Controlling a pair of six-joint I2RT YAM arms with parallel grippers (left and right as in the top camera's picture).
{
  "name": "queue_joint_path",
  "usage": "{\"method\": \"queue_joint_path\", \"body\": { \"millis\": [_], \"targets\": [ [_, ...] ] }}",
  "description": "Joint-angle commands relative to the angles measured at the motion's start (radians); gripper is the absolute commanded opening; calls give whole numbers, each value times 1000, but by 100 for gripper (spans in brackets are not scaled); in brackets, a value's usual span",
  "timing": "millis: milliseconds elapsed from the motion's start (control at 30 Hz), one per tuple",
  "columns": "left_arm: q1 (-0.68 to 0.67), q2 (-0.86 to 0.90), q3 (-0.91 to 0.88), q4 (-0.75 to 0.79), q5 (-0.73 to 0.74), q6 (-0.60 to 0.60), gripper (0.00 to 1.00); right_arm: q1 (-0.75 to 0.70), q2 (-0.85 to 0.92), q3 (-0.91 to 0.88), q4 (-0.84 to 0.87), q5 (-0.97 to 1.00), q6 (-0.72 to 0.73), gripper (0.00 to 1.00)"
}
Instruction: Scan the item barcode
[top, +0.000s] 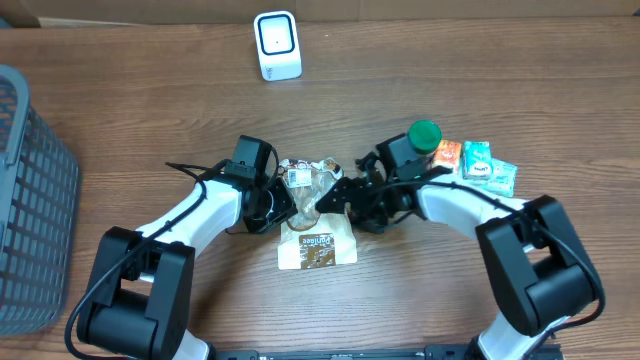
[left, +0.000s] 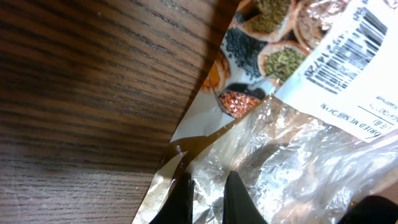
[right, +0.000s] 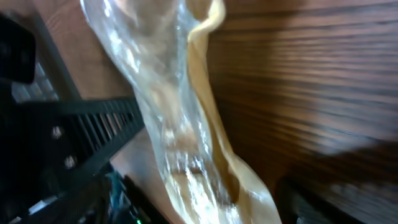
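Left gripper (left: 208, 198) is clenched on the clear edge of the packet (top: 318, 240) at mid-worktop, presumably to turn its barcode (left: 348, 53) toward the scanner (top: 277, 45) at the far edge. Right gripper (top: 338, 197): open.

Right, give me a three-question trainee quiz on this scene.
1. True or false: the left gripper is shut on the clear pouch.
2. The white barcode scanner stands: A) at the far side of the table; B) between the two arms; C) at the near edge.
3. Fill in: the cap of the bottle is ____.
Key: 1 true; 2 A; 3 green.
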Motion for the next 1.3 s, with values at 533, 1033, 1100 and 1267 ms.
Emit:
{"method": "queue_joint_path", "body": {
  "millis": [533, 1033, 1100, 1267],
  "targets": [
    [5, 16, -8, 0, 11, -2, 4, 89, 17, -5, 196, 159, 114, 56],
    [5, 16, -8, 0, 11, -2, 4, 133, 89, -5, 264, 121, 169, 39],
    [5, 16, -8, 0, 11, -2, 4, 131, 89, -5, 263, 119, 170, 26],
    [5, 16, -8, -1, 11, 6, 4, 126, 89, -5, 261, 97, 172, 7]
  ]
}}
